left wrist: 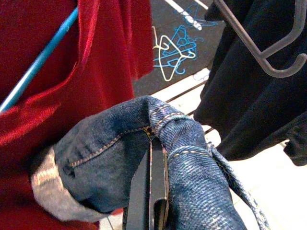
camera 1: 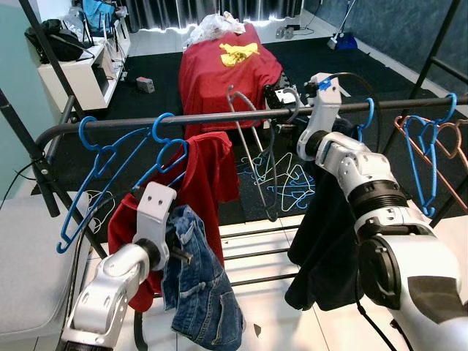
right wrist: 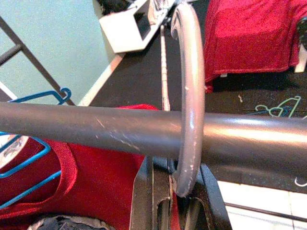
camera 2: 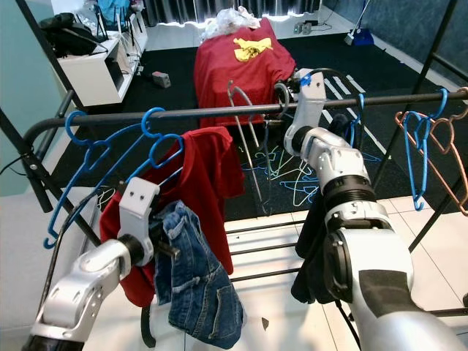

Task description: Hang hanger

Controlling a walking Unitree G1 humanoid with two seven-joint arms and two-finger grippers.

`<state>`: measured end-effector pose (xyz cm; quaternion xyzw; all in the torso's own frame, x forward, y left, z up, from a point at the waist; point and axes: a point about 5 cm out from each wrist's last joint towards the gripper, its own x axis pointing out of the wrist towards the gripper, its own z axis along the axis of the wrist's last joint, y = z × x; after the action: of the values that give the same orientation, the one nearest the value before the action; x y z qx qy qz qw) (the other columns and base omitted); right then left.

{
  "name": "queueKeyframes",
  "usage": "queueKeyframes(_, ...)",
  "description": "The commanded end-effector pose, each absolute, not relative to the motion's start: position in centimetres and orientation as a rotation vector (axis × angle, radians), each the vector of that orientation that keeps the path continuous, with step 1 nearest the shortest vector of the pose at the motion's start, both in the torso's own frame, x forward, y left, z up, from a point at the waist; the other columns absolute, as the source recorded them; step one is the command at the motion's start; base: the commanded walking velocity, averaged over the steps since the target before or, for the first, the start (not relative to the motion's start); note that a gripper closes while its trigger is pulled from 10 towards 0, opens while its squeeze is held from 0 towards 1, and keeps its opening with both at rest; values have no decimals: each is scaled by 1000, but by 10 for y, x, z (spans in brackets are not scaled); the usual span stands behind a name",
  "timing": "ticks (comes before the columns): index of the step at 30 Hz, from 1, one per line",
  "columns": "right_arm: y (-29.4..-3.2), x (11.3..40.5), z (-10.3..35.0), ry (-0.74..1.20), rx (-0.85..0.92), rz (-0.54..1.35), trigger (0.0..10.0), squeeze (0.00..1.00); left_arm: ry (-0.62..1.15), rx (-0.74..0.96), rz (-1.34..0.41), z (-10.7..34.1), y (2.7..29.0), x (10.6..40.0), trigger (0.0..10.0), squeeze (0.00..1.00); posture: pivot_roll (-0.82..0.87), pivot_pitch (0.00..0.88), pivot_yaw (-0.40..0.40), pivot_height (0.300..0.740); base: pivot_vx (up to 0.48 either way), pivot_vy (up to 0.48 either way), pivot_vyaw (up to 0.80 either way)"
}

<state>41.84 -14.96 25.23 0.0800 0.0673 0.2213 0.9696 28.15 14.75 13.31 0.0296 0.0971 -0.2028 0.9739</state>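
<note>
Your right gripper point(right wrist: 165, 201) is raised at the rack's rail point(camera 1: 219, 118), jaws closed on the grey hanger point(right wrist: 188, 105), whose hook is not yet seated on the rail. Your left gripper point(left wrist: 151, 191) pinches the denim garment point(camera 1: 197, 281) lower left. No writing is legible.

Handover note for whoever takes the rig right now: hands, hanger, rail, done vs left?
Right hand: up at the rail, shut on the grey hanger, whose hook is not yet seated on the rail.
Left hand: low, shut on the jeans, beside the red shirt on a blue hanger.
Done: hook is up at the rail.
Left: lower the hook onto the rail, release the hanger, pull the right arm back; the jeans are not yet hung.
</note>
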Motion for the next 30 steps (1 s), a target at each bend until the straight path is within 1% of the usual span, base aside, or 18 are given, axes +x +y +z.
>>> queueKeyframes(1, -145, 420, 256, 132, 144, 466, 10000, 0, 188, 63, -407, 136, 153, 278, 10000, 0, 17, 134, 18, 740, 0, 0, 0)
queueKeyframes(2, -144, 420, 255, 150, 138, 473, 10000, 0, 196, 67, -423, 135, 152, 274, 10000, 0, 18, 136, 13, 740, 0, 0, 0)
queueKeyframes(6, -144, 420, 255, 154, 140, 474, 10000, 0, 198, 70, -429, 135, 152, 273, 10000, 0, 18, 136, 13, 740, 0, 0, 0)
queueKeyframes(9, -147, 421, 258, 147, 156, 457, 10000, 0, 200, 71, -433, 135, 150, 271, 10000, 0, 16, 143, 3, 740, 0, 0, 0)
queueKeyframes(14, -152, 422, 256, 150, 151, 429, 10000, 0, 207, 76, -430, 134, 150, 270, 10000, 0, 12, 129, 0, 740, 0, 0, 0)
queueKeyframes(15, -154, 422, 255, 151, 153, 420, 10000, 478, 210, 76, -428, 133, 149, 270, 10000, 0, 9, 120, 1, 740, 0, 0, 0)
queueKeyframes(16, -155, 422, 254, 150, 156, 414, 10000, 1000, 211, 75, -428, 132, 149, 270, 10000, 0, 6, 114, 0, 740, 0, 0, 0)
queueKeyframes(21, -158, 423, 253, 147, 141, 392, 10000, 1000, 213, 74, -423, 130, 149, 270, 10000, 0, 6, 104, -2, 740, 0, 0, 0)
queueKeyframes(22, -160, 423, 253, 144, 127, 379, 10000, 110, 212, 71, -413, 130, 150, 270, 10000, 0, 3, 93, -3, 740, 0, 0, 0)
queueKeyframes(23, -160, 423, 253, 144, 127, 379, 10000, 110, 212, 71, -413, 130, 150, 270, 10000, 0, 3, 93, -3, 740, 0, 0, 0)
queueKeyframes(24, -161, 423, 254, 134, 125, 371, 10000, 0, 211, 69, -404, 129, 151, 270, 10000, 0, 2, 85, -8, 740, 0, 0, 0)
queueKeyframes(30, -163, 423, 256, 107, 136, 361, 10000, 0, 207, 65, -392, 128, 152, 270, 10000, 0, -2, 65, -18, 740, 0, 0, 0)
